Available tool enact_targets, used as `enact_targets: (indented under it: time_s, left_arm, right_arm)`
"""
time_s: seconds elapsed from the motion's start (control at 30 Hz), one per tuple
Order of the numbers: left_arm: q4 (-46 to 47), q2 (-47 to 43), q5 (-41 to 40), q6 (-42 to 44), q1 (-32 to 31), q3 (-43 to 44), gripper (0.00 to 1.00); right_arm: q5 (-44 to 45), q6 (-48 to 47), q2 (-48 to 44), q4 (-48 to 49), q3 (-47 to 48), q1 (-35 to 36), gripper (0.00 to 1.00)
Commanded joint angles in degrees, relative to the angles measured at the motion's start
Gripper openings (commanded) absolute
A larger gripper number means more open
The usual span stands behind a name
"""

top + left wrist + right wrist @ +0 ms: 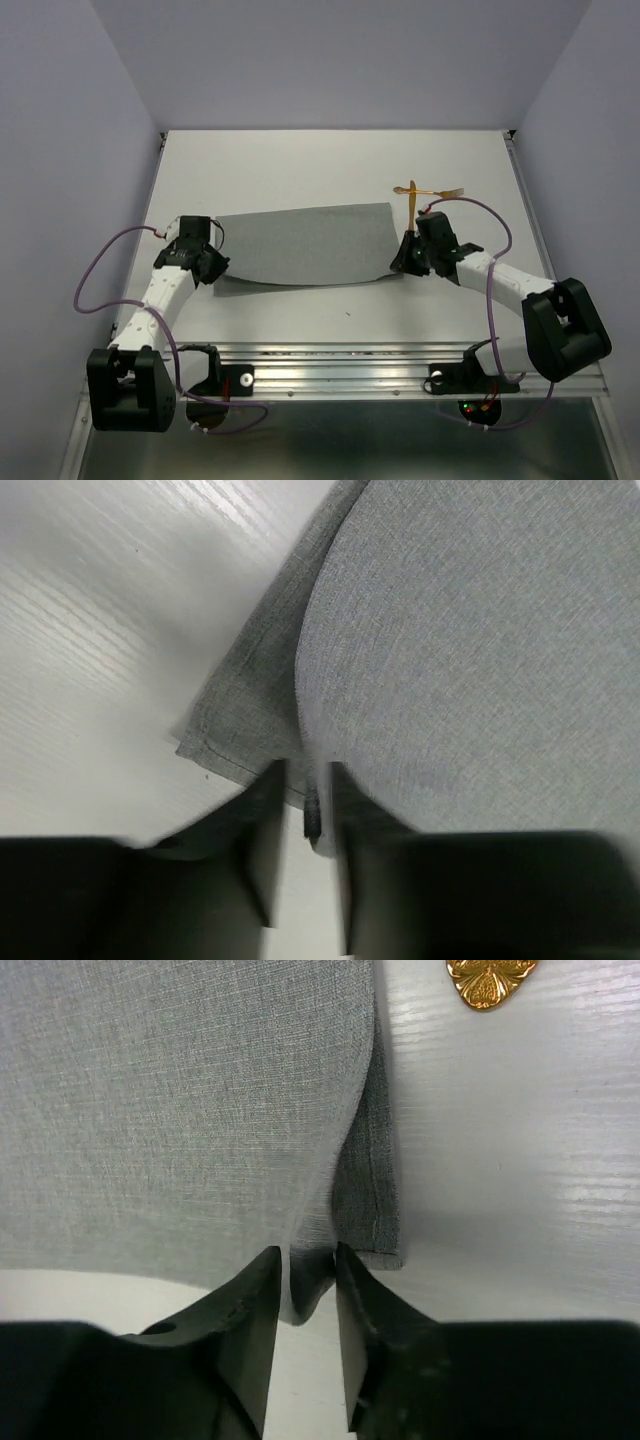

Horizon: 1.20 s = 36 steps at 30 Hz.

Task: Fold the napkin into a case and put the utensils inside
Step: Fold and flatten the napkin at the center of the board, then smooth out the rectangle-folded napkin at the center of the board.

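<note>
White links (pixel 165 285), black joints (pixel 125 385), black left claw (pixel 305 775), right claw (pixel 306 1255), purple cables (pixel 90 275).

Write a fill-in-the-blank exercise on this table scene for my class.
1. The folded napkin is ___ in colour.
2. ___ golden utensils lie crossed on the table.
3. They lie nearest the ___ arm.
4. The left fingers and right fingers each hold a near ___ of the napkin.
Missing words: grey; two; right; corner.
</note>
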Motion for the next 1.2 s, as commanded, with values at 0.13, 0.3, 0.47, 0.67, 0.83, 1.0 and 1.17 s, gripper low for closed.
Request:
enact_targets:
  time_s: [0.13,0.3,0.47,0.67,0.83,1.0,1.17]
  left_arm:
    - [-0.9,0.7,-1.0,1.7,-0.1,3.6,0.99]
    - [-1.2,1.0,-3.0,3.5,-0.1,10.7,0.99]
    - [3.2,5.8,0.9,5.1,-0.2,13.4,0.87]
    - [11.6,16.1,5.1,5.8,-0.8,17.4,0.55]
    - [14.8,24.7,10.7,6.6,-2.5,22.5,0.45]
    - [18.0,33.1,14.4,5.9,-8.4,27.5,0.41]
    - [20.6,42.0,16.9,5.1,-11.7,33.1,0.41]
  right_arm:
    - [6.6,-2.7,-0.2,-1.8,4.0,0.5,0.81]
    - [14.0,-5.6,-1.7,-4.5,10.1,0.5,0.84]
    - [12.0,-5.1,0.2,-3.0,13.9,0.5,0.73]
    - [7.2,-4.3,10.2,1.3,21.2,0.5,0.25]
    - [1.2,-5.6,23.8,0.4,32.5,0.5,0.22]
    - [-6.9,-4.4,32.9,0.9,43.2,3.8,0.22]
    - [-9.5,-4.2,41.7,-0.5,52.8,7.5,0.19]
